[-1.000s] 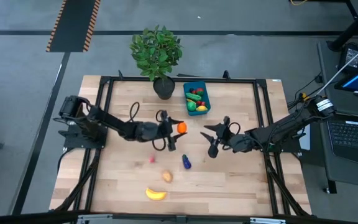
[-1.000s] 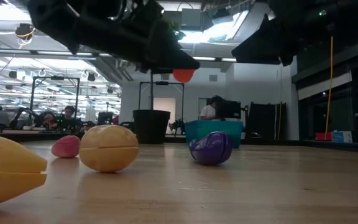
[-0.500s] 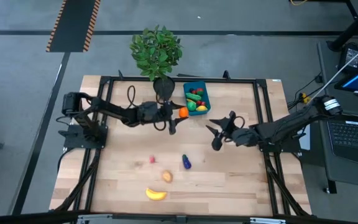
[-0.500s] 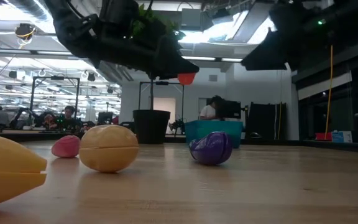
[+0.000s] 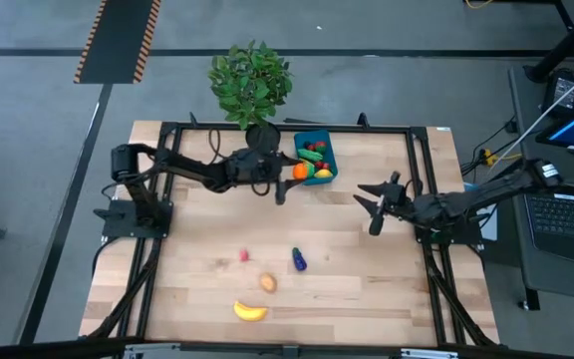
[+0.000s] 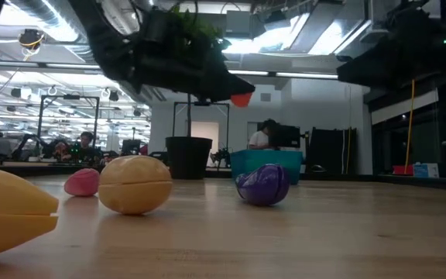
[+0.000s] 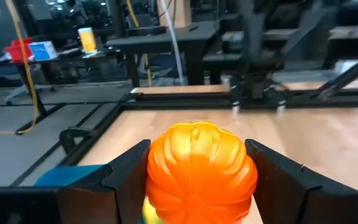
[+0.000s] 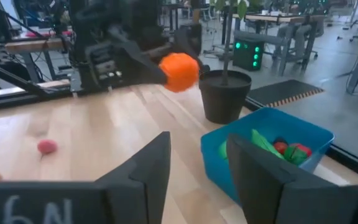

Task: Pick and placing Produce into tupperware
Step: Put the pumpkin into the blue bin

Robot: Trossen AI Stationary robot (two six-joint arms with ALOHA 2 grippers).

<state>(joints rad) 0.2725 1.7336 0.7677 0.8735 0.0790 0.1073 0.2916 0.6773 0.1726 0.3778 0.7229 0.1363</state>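
My left gripper point(image 5: 289, 178) is shut on an orange toy fruit point(image 5: 300, 171), which hangs at the near left rim of the blue tupperware point(image 5: 323, 143); several pieces of produce lie in the tupperware. On the table lie a pink berry point(image 5: 244, 256), a purple eggplant point(image 5: 298, 260), a tan potato point(image 5: 267, 283) and a yellow banana point(image 5: 250, 311). My right gripper point(image 5: 371, 207) stands open over the table's right half, with nothing between its fingers. My left gripper pinches the orange fruit by its two opposite sides point(image 7: 157, 180) between its two fingers point(image 7: 126, 183). The fingers point level and come from the table's left. The fruit is lifted clear of the table point(image 6: 241, 99), just beside the tupperware's rim.
A potted plant in a dark pot point(image 5: 262, 140) stands just left of the tupperware, close behind my left gripper. A black metal frame point(image 5: 167, 199) runs around the table. Bare wood point(image 5: 367, 289) lies at the near right.
My left gripper has carried the orange fruit toward the table's far edge and a little right, up to the tupperware, still shut on it and clear of the table. My right gripper has drawn back toward the table's right edge.
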